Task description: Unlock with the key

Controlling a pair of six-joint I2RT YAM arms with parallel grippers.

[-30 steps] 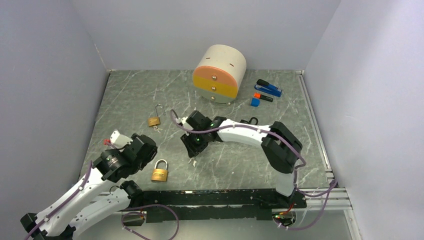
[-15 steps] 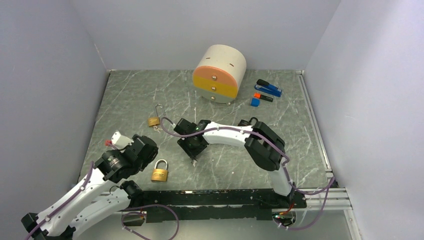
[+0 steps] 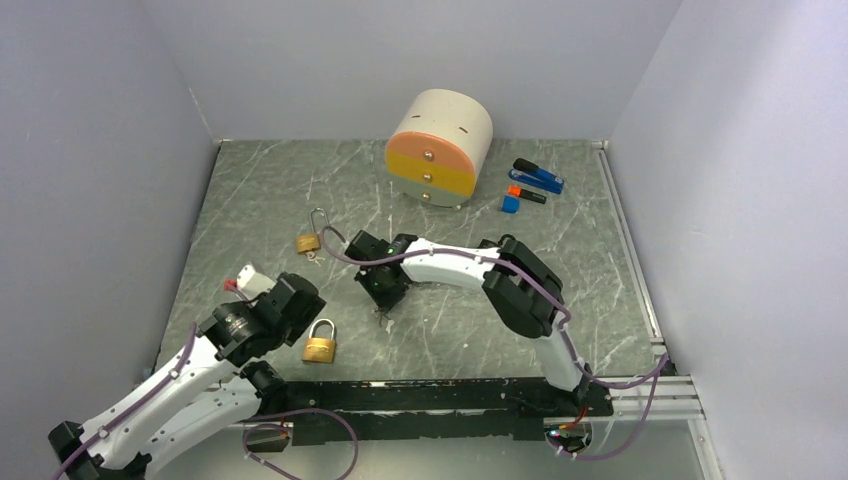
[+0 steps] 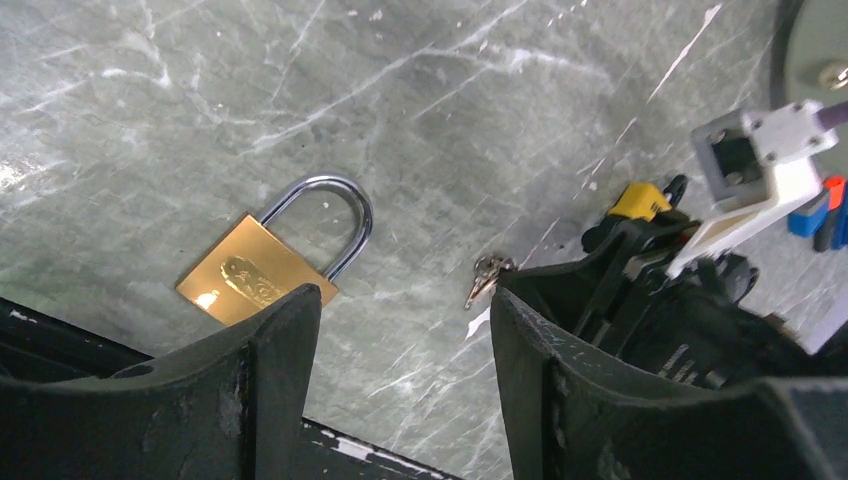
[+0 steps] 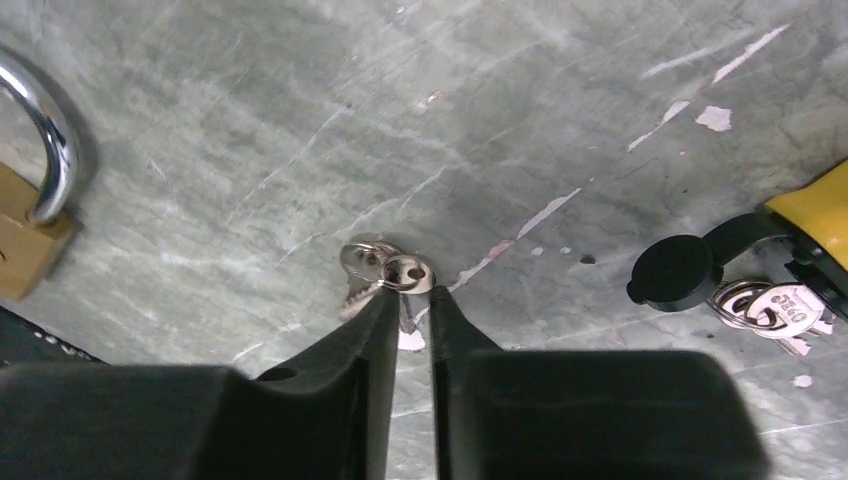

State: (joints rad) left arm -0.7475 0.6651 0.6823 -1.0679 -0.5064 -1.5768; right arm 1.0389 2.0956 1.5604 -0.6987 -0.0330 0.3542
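The key [image 5: 400, 272] is a small silvery one on a ring with a second like it, lying flat on the grey, marble-veined tabletop [image 3: 260, 190] near its middle. The right claw [image 5: 410, 300] is down at the tabletop with its jaws drawn to a narrow slit on either side of the key, the ring just at the fingertips; whether they already pinch it I cannot tell.

The padlock [image 4: 258, 280] has a brass body and a bright steel shackle that looks pushed home. It lies flat near the front edge, to the left of the key and apart from it, with only veined surface between them. The left claw [image 4: 400, 300] hangs just left of the padlock, released and holding nothing, its two fingers spread wide.

Farther back on the left lies a second brass padlock [image 3: 310, 240] with its shackle swung up. Just right of the key, the right wrist view shows a black round tab [image 5: 672, 272], more keys on a ring [image 5: 770, 305] and a yellow item [image 5: 815, 225] cut off by the edge. At the back stands a round drawer unit [image 3: 440, 148] with orange, yellow and grey-green fronts, and to its right a blue stapler [image 3: 540, 178] and a small blue block [image 3: 510, 204]
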